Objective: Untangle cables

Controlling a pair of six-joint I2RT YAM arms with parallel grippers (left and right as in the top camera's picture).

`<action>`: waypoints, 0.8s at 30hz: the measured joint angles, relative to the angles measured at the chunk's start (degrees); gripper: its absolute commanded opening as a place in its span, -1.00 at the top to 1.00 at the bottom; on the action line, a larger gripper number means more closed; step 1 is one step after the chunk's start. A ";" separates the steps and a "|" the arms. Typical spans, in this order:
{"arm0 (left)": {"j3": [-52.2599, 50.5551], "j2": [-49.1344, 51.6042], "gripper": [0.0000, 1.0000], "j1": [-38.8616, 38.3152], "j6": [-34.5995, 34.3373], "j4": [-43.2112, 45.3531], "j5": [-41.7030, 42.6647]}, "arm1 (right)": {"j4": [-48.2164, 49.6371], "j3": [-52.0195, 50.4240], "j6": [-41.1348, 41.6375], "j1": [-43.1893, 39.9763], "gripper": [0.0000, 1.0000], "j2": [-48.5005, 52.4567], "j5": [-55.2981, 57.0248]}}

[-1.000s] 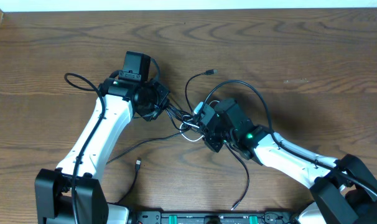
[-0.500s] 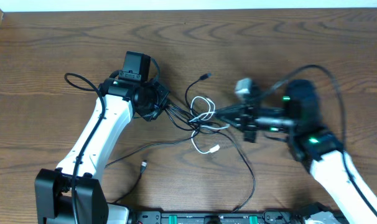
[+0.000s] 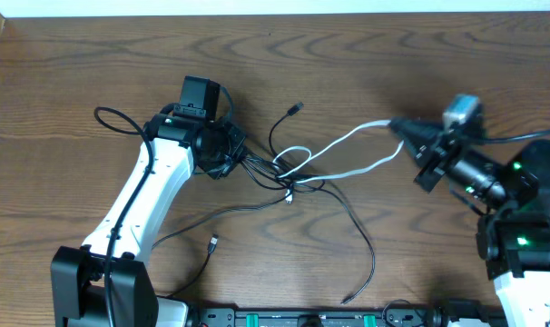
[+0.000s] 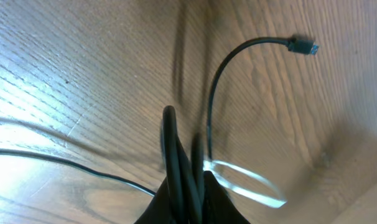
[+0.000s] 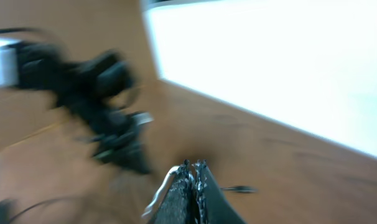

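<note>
Clamped shut on the white cable, the right gripper holds the cord in a slack loop well to the right of the knot on the wooden surface. The cord's long axis runs from knot to gripper. Just left of the knot, the left gripper pinches the black cables, so the right arm looks better placed to draw the white cable free.

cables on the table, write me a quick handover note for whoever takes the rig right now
Left gripper: shut on the black cables beside the knot, anchoring them.
Right gripper: shut on the white cable, which stretches to the right as a long loop.
Done: most of the white cable is drawn out of the knot.
Left: free the part looped in the knot, then separate the black cables.
</note>
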 measured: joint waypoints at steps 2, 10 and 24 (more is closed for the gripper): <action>0.00 0.00 0.73 -0.02 0.15 -0.50 -0.24 | 1.70 0.00 0.07 -1.95 0.98 -0.81 5.07; 0.00 0.00 0.72 0.00 0.20 -2.23 -6.36 | 8.87 0.22 0.28 -8.07 0.98 -3.61 21.27; 0.00 0.00 0.70 0.00 0.22 -2.25 -12.61 | -3.17 1.88 8.48 -9.20 0.14 2.56 6.86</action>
